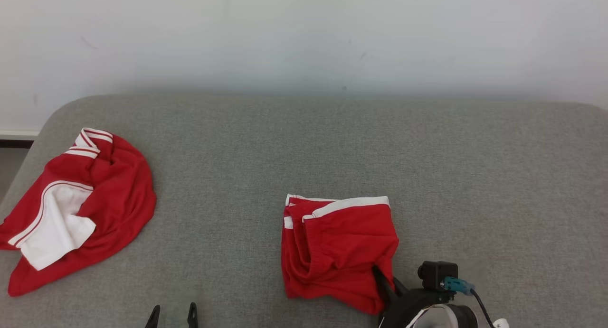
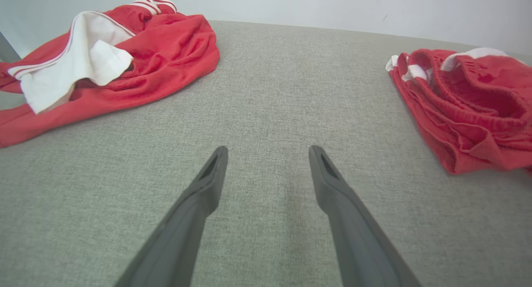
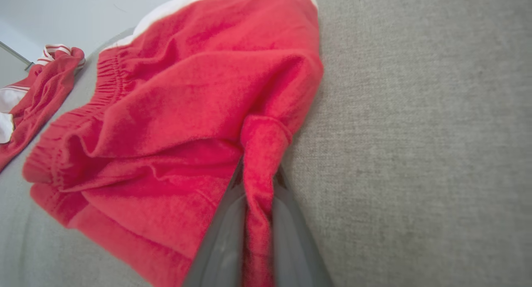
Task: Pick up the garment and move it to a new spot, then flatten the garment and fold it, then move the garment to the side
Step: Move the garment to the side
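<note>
Head looks down; both wrists, low, share the shorts (image 1: pixel 339 252).

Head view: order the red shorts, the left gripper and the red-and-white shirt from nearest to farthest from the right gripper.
1. Red shorts: a corner is pinched in the right gripper, centre-right.
2. Left gripper: open, at the bottom edge, off to the left.
3. Red-and-white shirt: crumpled at the far left end.

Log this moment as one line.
step: pick up | right tool: shut on corner of red fabric shorts with white trim | left tool: open, holding nothing
</note>
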{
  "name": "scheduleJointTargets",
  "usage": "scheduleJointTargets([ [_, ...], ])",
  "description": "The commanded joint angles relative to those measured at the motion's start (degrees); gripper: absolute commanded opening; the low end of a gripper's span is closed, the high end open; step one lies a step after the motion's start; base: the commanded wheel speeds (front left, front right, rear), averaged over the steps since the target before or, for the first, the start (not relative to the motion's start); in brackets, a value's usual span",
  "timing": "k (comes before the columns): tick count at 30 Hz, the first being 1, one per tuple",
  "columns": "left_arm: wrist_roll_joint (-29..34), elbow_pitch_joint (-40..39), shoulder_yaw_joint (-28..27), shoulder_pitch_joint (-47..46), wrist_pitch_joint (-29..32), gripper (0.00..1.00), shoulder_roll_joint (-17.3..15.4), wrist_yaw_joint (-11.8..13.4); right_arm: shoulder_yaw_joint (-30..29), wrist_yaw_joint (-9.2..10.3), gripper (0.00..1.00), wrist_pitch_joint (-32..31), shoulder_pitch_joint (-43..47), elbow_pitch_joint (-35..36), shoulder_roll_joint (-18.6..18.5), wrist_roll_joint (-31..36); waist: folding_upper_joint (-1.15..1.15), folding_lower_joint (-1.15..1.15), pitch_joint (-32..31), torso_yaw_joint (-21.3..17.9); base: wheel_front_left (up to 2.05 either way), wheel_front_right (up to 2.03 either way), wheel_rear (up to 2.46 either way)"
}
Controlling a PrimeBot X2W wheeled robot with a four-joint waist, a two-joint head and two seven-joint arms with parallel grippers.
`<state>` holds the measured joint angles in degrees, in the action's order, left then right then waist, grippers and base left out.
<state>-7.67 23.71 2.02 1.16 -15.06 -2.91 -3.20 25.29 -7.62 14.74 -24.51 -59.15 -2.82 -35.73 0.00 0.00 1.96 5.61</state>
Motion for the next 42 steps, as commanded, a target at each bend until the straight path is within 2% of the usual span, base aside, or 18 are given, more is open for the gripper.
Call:
scheduleJointTargets([
  [1,-0.78,0.08,0.15,-0.1,-0.17,1.0,0.04,0.07,-0.58,0.26,0.0,0.24,-0.05,-0.98,-0.72,0.18,0.0,0.0,-0.18,-0.53,0.0,0.0,0.0],
  [5,-0.83,-0.3,0.87,0.31,-0.17,1.0,0.04,0.02,-2.57,0.26,0.0,0.4,-0.86,-1.98,-2.05,1.66,0.0,0.0,-0.73,-2.76,0.0,0.0,0.0],
  [10,-0.97,-0.72,2.39,0.64,-0.17,1.0,0.06,-0.12,-4.69,0.21,0.0,0.39,0.02,-0.11,-2.68,3.92,0.0,0.0,-1.02,-8.03,0.0,0.0,0.0],
  [24,-1.72,-2.46,7.94,-3.75,-0.16,1.0,0.02,-0.08,-5.36,0.21,0.0,0.41,-0.81,4.19,-2.91,7.58,0.0,0.0,2.41,-28.09,0.0,0.0,0.0],
  [29,-1.37,-2.69,8.61,-5.39,-0.17,1.0,-0.02,-0.56,-5.08,0.21,0.0,0.4,-1.44,5.55,-2.53,7.49,0.0,0.0,4.01,-32.9,0.0,0.0,0.0],
  [35,-0.84,-2.52,8.94,-6.57,-0.16,1.0,-0.04,-1.12,-4.9,0.21,0.0,0.41,-1.79,6.68,-2.21,7.18,0.0,0.0,5.62,-35.15,0.0,0.0,0.0],
  [42,0.72,-1.92,9.03,-8.11,-0.16,1.0,-0.06,-1.82,-4.68,0.21,0.0,0.41,-3.1,8.21,-2.38,8.07,0.0,0.0,8.08,-34.26,0.0,0.0,0.0],
])
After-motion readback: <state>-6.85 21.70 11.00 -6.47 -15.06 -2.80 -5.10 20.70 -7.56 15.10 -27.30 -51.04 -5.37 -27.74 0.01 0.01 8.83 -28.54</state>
